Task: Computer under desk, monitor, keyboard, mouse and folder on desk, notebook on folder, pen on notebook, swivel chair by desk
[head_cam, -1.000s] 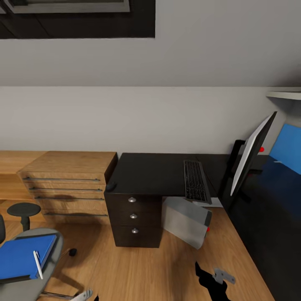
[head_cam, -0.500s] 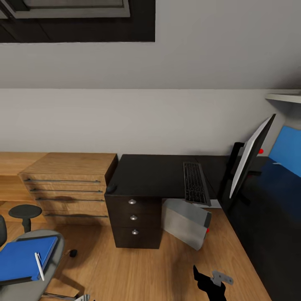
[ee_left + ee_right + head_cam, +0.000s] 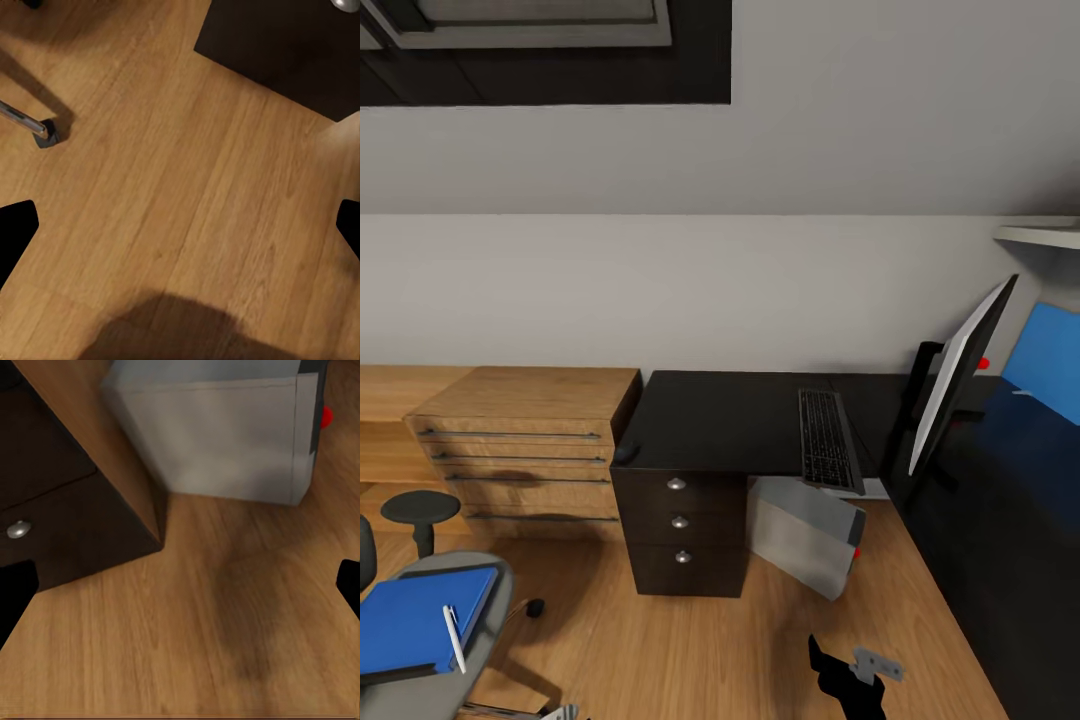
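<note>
Both arms hang low, the right gripper [image 3: 847, 672] and left gripper [image 3: 180, 225] each spread wide, holding nothing.

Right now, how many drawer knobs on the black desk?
3, in a vertical column on the black desk's drawer fronts: top knob, middle knob, bottom knob. The desk's right section is dark and cut off; more may be hidden there.

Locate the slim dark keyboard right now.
In the head view, the slim dark keyboard lies on the black desk, toward its right, its front end overhanging the edge, just left of the wide tilted monitor.
</note>
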Robot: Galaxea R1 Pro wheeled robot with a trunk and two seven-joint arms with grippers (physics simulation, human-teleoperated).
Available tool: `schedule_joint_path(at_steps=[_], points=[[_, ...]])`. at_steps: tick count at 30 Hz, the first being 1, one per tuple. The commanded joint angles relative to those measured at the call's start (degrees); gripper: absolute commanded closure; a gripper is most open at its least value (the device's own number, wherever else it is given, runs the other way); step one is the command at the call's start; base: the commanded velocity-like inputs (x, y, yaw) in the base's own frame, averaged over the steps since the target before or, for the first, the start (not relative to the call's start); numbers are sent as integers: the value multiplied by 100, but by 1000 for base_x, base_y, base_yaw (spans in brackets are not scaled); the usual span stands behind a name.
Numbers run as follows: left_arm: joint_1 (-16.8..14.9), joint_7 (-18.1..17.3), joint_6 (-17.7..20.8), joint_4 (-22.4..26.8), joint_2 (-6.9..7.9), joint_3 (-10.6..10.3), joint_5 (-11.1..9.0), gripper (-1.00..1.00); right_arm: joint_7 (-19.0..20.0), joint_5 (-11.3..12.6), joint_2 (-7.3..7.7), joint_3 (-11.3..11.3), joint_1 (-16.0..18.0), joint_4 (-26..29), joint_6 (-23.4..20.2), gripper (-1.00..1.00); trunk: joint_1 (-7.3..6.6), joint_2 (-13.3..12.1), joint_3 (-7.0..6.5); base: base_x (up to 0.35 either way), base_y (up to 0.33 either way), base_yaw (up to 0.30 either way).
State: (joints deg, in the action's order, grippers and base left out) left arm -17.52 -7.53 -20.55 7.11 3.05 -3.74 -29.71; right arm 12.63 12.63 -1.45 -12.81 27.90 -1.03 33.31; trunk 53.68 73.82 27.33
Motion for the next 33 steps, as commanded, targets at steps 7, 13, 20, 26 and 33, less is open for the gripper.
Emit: schedule_joint_path(at_steps=[7, 13, 20, 26, 33], points=[[-6, -26, -19, -8, 2, -39, -46, -100, 57, 51, -22, -28, 5, -11, 25, -100, 0, 3, 5, -68, 0, 44], [-2, -24, -19, -8, 2, -39, -44, -100, -17, 39, -53, -27, 5, -11, 27, -100, 0, 3, 5, -303, 0, 244], [-4, -21, -19, -8, 2, -39, -46, -100, -34, 24, -53, -21, 6, -4, 34, -100, 0, 3, 5, -324, 0, 137], [-1, -21, -19, -8, 2, -39, -45, -100, -34, 24, -49, -23, 5, -2, 35, -100, 0, 3, 5, -326, 0, 28], [-4, -21, -19, -8, 2, -39, -44, -100, -33, 21, -50, -20, 6, -2, 36, -100, 0, 3, 5, -328, 0, 3]])
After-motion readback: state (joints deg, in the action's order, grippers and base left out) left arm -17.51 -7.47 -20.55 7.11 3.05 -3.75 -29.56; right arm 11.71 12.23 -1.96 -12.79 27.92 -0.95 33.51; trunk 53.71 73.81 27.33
